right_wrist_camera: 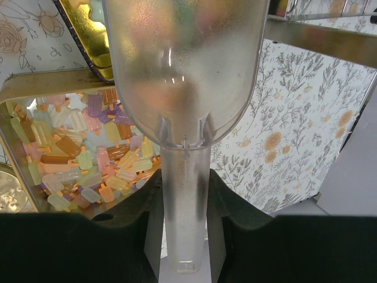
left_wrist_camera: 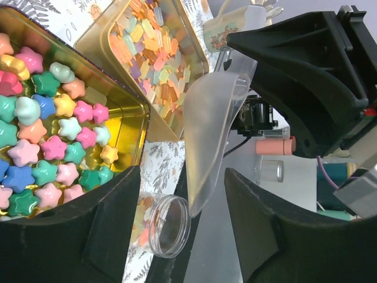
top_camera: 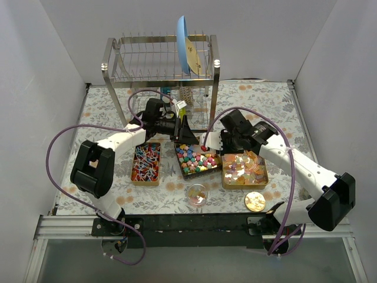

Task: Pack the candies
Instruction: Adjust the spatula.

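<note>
Right wrist view shows the right claw (right_wrist_camera: 184,197) clamped on the handle of a clear scoop (right_wrist_camera: 182,71), its bowl over the candies (right_wrist_camera: 88,159) lying in tins (right_wrist_camera: 47,82) mid-bench; the left claw (left_wrist_camera: 181,197), still empty, is closing on the scoop. Scooping seems in hand; next the left claw must take the scoop, then the bowl must dip into a tin and tip into the small jar (top_camera: 197,194) by the front edge.

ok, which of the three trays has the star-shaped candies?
The middle tray, packed with multicoloured star candies. The left tray holds red and blue lollipops with white sticks; the right tray holds pale lolly-shaped sweets.
</note>
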Available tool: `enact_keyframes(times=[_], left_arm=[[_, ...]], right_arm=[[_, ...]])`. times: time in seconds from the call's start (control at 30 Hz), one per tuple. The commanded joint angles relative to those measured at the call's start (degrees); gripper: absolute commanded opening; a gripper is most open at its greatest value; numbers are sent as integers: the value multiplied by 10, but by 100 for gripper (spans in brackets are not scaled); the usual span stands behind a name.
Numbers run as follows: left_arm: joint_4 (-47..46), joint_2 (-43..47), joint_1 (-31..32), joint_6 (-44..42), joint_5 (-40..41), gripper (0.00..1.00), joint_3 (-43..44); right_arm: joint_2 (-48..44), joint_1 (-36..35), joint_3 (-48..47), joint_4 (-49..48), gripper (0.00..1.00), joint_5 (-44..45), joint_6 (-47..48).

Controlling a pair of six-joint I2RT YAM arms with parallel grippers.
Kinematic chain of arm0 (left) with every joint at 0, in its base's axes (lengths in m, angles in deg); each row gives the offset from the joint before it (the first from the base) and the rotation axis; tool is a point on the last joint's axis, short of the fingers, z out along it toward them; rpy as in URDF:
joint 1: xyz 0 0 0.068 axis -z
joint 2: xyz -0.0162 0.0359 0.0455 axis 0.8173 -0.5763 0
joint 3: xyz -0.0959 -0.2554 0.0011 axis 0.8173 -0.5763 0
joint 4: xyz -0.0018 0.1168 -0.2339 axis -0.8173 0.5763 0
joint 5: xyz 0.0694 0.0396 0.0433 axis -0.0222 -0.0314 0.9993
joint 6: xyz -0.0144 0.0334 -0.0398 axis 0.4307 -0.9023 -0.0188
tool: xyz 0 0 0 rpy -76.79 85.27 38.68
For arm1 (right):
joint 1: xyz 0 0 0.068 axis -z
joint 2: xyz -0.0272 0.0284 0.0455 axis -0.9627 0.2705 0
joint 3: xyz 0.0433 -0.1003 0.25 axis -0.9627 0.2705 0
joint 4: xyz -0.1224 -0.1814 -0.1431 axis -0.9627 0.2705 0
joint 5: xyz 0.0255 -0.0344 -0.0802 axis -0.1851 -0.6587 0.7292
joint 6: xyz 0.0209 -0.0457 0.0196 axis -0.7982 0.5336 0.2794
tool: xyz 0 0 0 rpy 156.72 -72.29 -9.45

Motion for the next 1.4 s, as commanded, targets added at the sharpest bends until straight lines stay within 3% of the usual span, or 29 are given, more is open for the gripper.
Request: enact_keyframes(times=[0.0,0.2,0.3,0.33,0.37,0.43,0.47,0.5,0.53,0.57,0.6,0.73,0.87,1.23,1.37], left_arm=[[-41,-5,0,35,-34,54,-9],[-64,-19,0,53,-51,43,-10],[-77,-24,0,59,-65,18,-9],[-76,-25,0,58,-66,5,-8],[-76,-26,-1,57,-65,0,-7],[-72,-28,-1,49,-65,0,-4],[-69,-28,-1,45,-66,0,-3],[-68,-29,-1,42,-65,0,-3],[-67,-31,-1,33,-65,0,1],[-59,-32,-2,28,-65,0,4],[-54,-33,-2,21,-65,0,5],[-43,-37,-2,2,-66,0,14],[-43,-42,-2,3,-72,0,19],[-75,-30,-3,46,-85,0,-1],[-96,-30,-3,56,-90,0,-3]], right_arm=[[8,-10,-43,-26,1,-11,-19],[18,-15,-52,-38,1,-16,-30],[22,-20,-54,-33,1,-29,-35],[23,-20,-53,-30,1,-33,-41],[21,-19,-51,-30,1,-41,-45],[13,-16,-46,-19,6,-50,-59],[9,0,-46,-6,17,-107,-62],[3,14,-58,16,39,-147,-63],[-1,32,-63,31,48,-185,-67],[-5,73,-66,40,86,-258,-83],[-12,94,-67,46,92,-293,-85],[-6,179,-79,73,93,-411,-75],[1,199,-67,69,91,-487,-61],[11,197,-35,32,82,-456,-33],[11,197,-17,14,73,-435,-35]])
